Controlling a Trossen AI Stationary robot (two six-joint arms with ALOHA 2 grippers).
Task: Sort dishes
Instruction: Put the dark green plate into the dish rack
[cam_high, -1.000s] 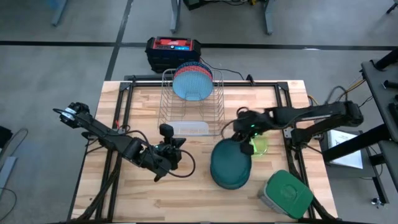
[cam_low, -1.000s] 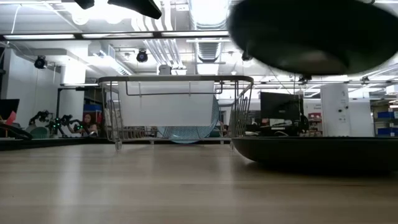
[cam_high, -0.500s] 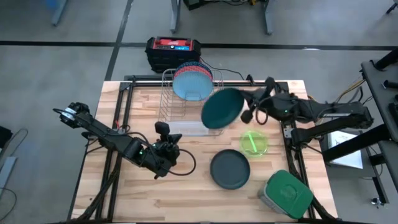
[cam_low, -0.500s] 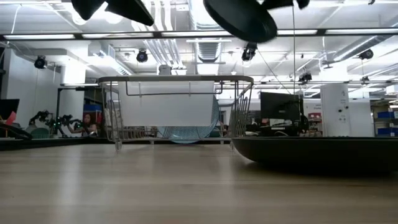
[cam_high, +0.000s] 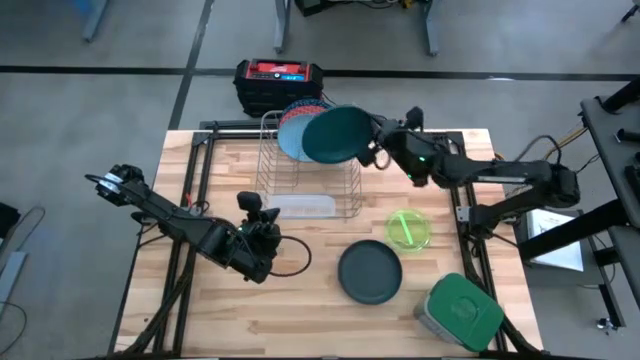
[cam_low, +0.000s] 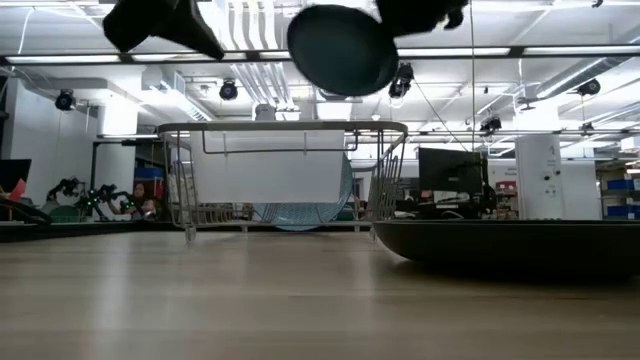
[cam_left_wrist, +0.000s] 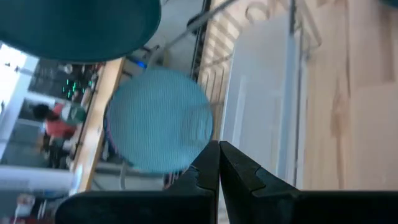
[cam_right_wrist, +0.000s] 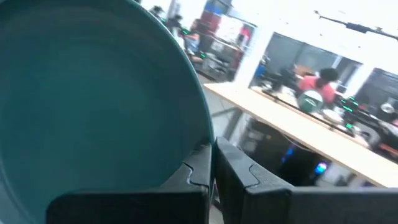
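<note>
high view, rack: the silver wire rack (cam_high: 308, 172) stands at the far middle of the wooden table (cam_high: 220, 180), with a light blue plate (cam_high: 292, 136) upright in its far end.
high view, right arm: the right gripper (cam_high: 371, 148) pinches the rim of a dark green plate (cam_high: 333, 135), held tilted in the air over the rack's far right corner.
high view, left arm: the left gripper (cam_high: 252, 205) hovers just off the rack's near left corner, fingers pressed together, nothing in them.
high view, other dishes: a second dark green plate (cam_high: 370, 271) lies flat on the table, nearer than the rack and to its right; a neon-green cup (cam_high: 408, 229) sits right of the rack; the grey container with a green lid (cam_high: 459, 313) is at the near right corner.
low view: the held plate (cam_low: 342, 49) hangs above the rack (cam_low: 285, 175); the flat plate (cam_low: 505, 247) lies to the rack's right.
left wrist view: shut fingers (cam_left_wrist: 208, 168) point at the light blue plate (cam_left_wrist: 158, 118) in the rack.
right wrist view: fingers (cam_right_wrist: 202, 163) clamp the green plate's rim (cam_right_wrist: 99, 106).
</note>
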